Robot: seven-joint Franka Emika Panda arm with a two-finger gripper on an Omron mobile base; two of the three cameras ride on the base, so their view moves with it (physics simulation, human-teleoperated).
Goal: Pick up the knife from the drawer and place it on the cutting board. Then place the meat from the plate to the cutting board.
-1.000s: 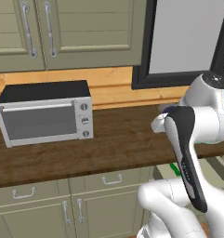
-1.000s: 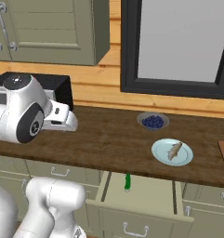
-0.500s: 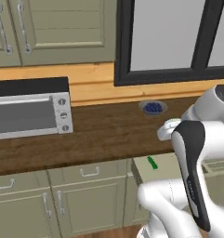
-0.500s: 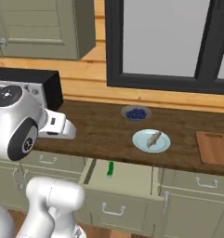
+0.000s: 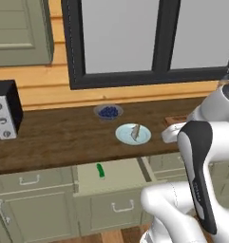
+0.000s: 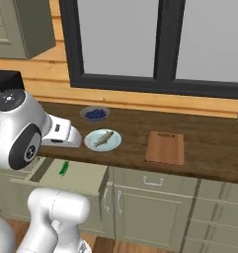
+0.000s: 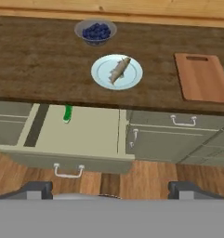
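The kitchen has a dark wooden surface [image 5: 54, 137] under a large window, with sage-green cabinets below.

In the left base view, the drawer [image 5: 111, 178] is pulled out, and the knife [image 5: 100, 170] lies at its back with the green handle showing. The plate [image 5: 133, 134] with the meat [image 5: 135, 132] stands on the surface behind the drawer, and a bowl of berries [image 5: 108, 112] is farther back.

In the right base view, the cutting board [image 6: 165, 147] lies on the surface, well apart from the drawer, on the other side of the plate.

In the hand view, the tool [image 7: 111, 189] looks down from high above with its two tips spread wide and nothing between them. The knife lies ahead of the tool and a little to the left, close to the back of the drawer, just under the edge of the surface. The plate is farther ahead, and the cutting board is ahead and to the right.

I think the main risk is this overhang. If the tool comes down straight, it can hit the edge of the surface. The knife is also small and flat, so the tips may slip off the handle or push it deeper inside.
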